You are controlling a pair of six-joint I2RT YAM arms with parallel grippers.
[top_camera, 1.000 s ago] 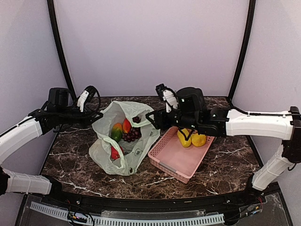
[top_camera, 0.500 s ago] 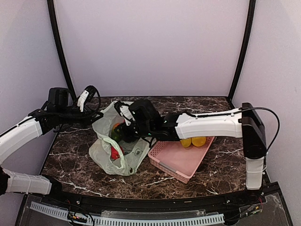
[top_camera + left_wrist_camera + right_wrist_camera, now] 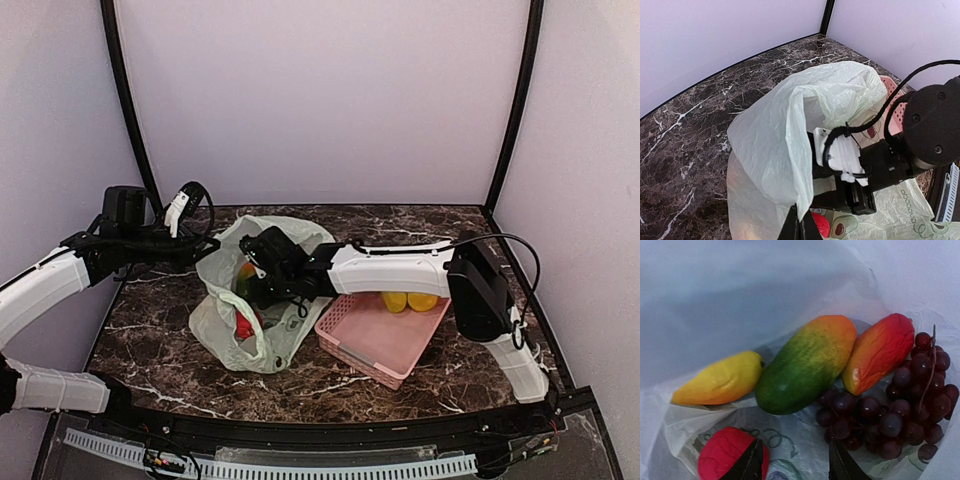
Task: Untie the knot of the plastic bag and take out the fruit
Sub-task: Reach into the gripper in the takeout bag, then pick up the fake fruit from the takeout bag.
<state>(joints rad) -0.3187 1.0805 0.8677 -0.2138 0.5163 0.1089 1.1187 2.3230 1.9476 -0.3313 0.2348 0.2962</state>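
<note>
The plastic bag (image 3: 272,345) lies open on the marble table, its mouth held up. My left gripper (image 3: 203,247) is shut on the bag's left rim (image 3: 775,135), and its jaws (image 3: 800,231) pinch the thin film. My right gripper (image 3: 795,467) is open, down inside the bag, with nothing between its fingers. Below it lies the fruit: a green-orange mango (image 3: 807,362), a yellow piece (image 3: 717,380), a red-orange one (image 3: 880,352), dark grapes (image 3: 900,410) and a red one (image 3: 722,452) by the left finger. The knot is not in view.
A pink slotted basket (image 3: 350,350) stands right of the bag and touches it, with two yellow fruits (image 3: 408,301) at its far end. The right forearm (image 3: 390,268) stretches across above the basket. Purple walls close in the table at the back and on both sides.
The right arm has swung left from above the basket and gone down into the bag's mouth. The left gripper has kept still, holding the rim.
</note>
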